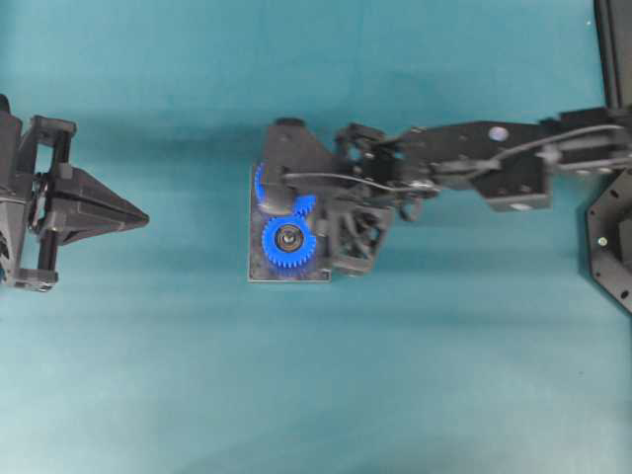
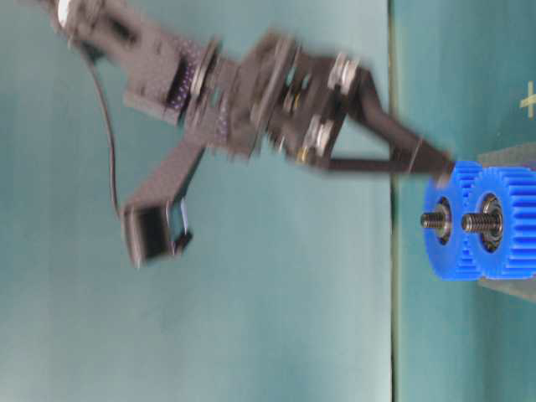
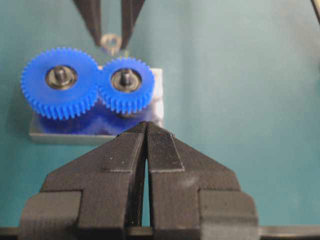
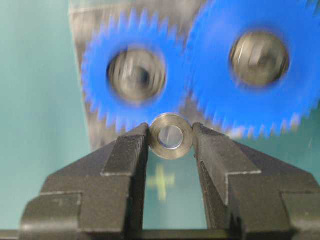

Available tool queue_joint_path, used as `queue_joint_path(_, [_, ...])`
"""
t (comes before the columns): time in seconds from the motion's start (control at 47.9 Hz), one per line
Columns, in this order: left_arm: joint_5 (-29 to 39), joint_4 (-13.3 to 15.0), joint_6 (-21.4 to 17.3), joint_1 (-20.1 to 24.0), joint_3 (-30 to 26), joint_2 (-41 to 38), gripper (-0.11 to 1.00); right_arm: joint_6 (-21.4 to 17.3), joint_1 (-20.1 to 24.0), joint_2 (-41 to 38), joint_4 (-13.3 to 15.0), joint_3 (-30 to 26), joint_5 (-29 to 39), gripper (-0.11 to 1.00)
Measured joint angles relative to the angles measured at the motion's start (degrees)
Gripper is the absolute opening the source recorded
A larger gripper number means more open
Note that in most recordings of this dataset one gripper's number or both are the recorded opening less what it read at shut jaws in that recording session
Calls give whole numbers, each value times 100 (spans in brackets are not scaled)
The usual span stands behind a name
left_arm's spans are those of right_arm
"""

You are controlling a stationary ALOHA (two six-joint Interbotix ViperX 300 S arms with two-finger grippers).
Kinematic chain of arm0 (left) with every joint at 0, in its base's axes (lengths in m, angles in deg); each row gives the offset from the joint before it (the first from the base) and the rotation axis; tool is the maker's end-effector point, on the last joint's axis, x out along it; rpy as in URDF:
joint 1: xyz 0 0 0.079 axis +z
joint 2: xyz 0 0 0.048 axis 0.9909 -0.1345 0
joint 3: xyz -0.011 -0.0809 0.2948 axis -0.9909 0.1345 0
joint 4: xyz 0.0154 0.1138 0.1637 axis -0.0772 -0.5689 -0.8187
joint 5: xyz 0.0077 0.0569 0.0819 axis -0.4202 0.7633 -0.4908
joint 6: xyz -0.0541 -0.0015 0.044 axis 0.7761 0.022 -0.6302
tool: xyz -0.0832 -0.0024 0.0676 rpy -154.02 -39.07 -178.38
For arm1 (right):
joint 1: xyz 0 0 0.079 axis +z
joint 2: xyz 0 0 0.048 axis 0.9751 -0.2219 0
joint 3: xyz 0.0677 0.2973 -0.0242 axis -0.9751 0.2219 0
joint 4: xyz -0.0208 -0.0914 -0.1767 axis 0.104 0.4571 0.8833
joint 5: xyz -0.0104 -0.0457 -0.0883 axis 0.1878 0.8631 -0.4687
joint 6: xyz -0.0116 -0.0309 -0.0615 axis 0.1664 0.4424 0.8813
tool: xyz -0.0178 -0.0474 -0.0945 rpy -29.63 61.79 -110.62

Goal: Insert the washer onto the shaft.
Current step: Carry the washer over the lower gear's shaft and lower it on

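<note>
Metal washer (image 4: 171, 136) between right tool (image 4: 171, 142) tips.

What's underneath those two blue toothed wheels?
The two blue plastic gears sit on a flat grey metal base plate, each on a threaded steel shaft poking through its centre. How the shafts fasten into the plate is covered by the gears.

Teal table (image 1: 316, 415); grey base plate (image 1: 286, 273) at centre, blue gear (image 1: 288, 245) on it at 6 o'clock; right arm (image 1: 474, 163) reaching in from 3 o'clock, covering plate's top; left gripper (image 1: 138, 215) at 9 o'clock, tips together, well apart
</note>
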Motion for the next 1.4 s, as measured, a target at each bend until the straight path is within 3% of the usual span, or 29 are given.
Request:
queue_joint_path(0.251, [0, 0, 9, 0, 0, 9, 1, 0, 26, -229, 0, -343, 53, 31])
queue_joint_path(1.4, [-9, 0, 26, 0, 79, 79, 1, 0, 193, -343, -35, -422, 88, 31])
